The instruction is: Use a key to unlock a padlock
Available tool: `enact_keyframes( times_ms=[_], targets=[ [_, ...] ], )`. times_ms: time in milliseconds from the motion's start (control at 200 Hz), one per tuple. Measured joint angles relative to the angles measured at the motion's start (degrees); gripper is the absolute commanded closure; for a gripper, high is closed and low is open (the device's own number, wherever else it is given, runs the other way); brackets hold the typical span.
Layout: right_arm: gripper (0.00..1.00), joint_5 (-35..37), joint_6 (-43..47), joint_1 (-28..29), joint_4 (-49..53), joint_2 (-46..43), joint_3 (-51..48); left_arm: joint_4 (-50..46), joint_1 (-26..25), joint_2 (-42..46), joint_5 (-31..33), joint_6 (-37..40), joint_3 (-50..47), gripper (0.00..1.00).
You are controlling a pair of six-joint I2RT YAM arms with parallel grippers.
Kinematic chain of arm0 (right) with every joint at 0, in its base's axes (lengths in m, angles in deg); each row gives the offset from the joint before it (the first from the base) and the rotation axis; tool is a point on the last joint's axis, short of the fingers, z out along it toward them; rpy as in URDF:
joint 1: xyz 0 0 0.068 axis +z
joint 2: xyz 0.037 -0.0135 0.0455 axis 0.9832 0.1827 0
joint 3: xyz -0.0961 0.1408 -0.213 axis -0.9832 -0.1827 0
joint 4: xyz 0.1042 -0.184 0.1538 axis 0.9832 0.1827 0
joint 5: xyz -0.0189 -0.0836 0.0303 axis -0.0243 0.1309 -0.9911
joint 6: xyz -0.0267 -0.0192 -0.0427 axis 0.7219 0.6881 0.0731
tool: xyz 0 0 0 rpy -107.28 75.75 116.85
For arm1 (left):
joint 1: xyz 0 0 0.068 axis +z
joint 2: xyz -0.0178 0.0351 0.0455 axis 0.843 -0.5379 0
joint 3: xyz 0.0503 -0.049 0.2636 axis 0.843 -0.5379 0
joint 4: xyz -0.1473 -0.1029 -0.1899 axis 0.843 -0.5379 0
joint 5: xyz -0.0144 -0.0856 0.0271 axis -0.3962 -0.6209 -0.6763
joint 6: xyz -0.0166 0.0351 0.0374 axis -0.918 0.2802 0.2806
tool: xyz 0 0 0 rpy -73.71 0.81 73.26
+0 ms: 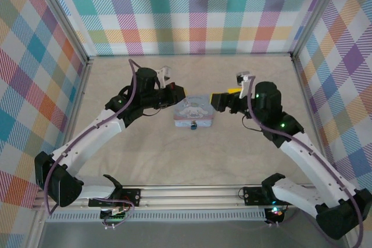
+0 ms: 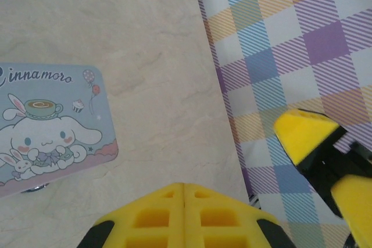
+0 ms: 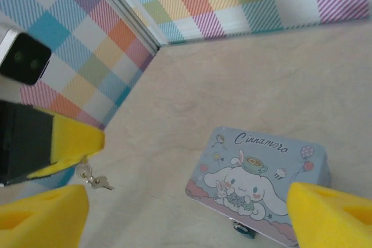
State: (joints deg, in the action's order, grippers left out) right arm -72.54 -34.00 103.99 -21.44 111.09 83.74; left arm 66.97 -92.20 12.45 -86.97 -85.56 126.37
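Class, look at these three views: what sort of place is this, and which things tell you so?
Probably a robot test cell, not a home or workshop: a left arm and right arm bolted to a rail at a table's edge, with plaid panels walling it in on three sides.

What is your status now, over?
Left tool shut, key hanging from it. Right tool open, empty. Padlock at box edge, untouched. No obstacle seen.
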Motion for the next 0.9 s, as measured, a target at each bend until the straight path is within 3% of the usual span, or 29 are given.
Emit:
enact_keyframes(
  times_ms=[95,325,620,900],
  targets=[
    [0.25,-7.85,-7.98,-3.19,-6.43,2.99,-3.48,2.27,0.00,0.79,0.00,0.15,-1.92,1.00],
    [0.50,-19.76,-25.70,-3.54,-26.88,8.66,-13.62,10.43,-0.57,2.64,-0.04,-1.20,-5.75,1.00],
    [0.54,-21.53,-35.01,1.18,-46.86,9.03,-16.52,18.93,-4.04,2.71,-0.02,-3.15,-7.10,1.00],
    [0.62,-21.70,-36.81,3.89,-54.25,9.03,-16.55,22.86,-6.19,2.71,0.37,-4.24,-8.20,1.00]
  ],
)
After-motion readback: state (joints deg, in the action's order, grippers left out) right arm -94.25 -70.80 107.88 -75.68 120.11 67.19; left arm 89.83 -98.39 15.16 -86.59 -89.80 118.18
